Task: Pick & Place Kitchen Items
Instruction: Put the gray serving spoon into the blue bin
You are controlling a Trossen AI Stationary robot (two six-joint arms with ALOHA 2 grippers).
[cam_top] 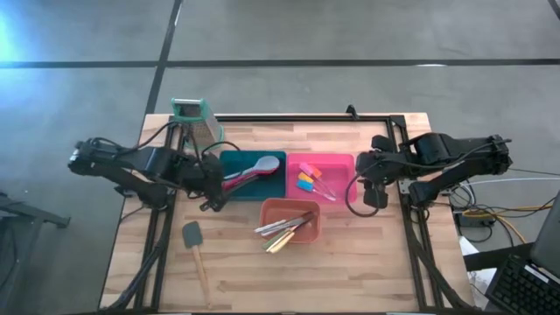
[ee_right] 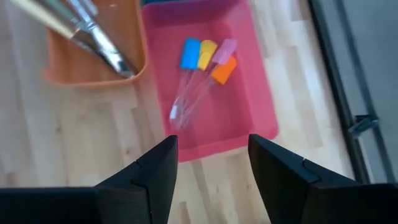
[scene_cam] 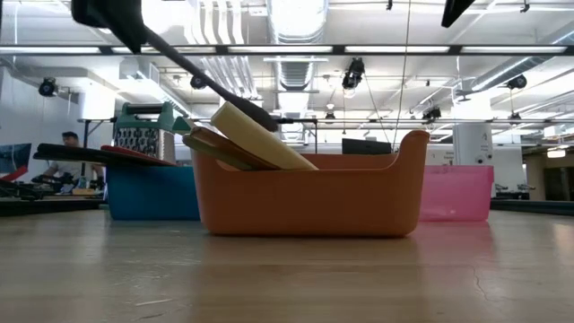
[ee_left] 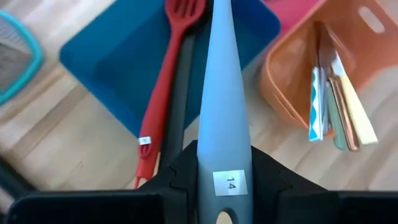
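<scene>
My left gripper [cam_top: 213,186] stands at the blue tray's [cam_top: 234,189] left end, shut on a grey spoon [cam_top: 265,164] that reaches out over that tray. A red spoon [ee_left: 163,93] and a black utensil lie in the blue tray, their handles over its rim. The pink tray [cam_top: 337,191] holds small coloured spatulas [ee_right: 208,57]. The orange tray [cam_top: 273,208] holds knives [cam_top: 287,231] leaning on its wall. My right gripper [ee_right: 212,163] hangs open above the pink tray's right end, with nothing between its fingers. My left gripper pinches the grey spoon's handle near its free end [ee_left: 224,158], by a label, between its two fingers. The fingers slant down from the table's left and lie along the handle. The spoon [scene_cam: 202,76] slopes down away from the gripper, its head over the blue tray.
A black spatula with a wooden handle [cam_top: 194,248] lies on the table near the front left. A metal grater with a teal top [cam_top: 194,118] stands behind the blue tray. A black frame [cam_top: 411,219] runs along the table's sides. Bare wood lies at the front right.
</scene>
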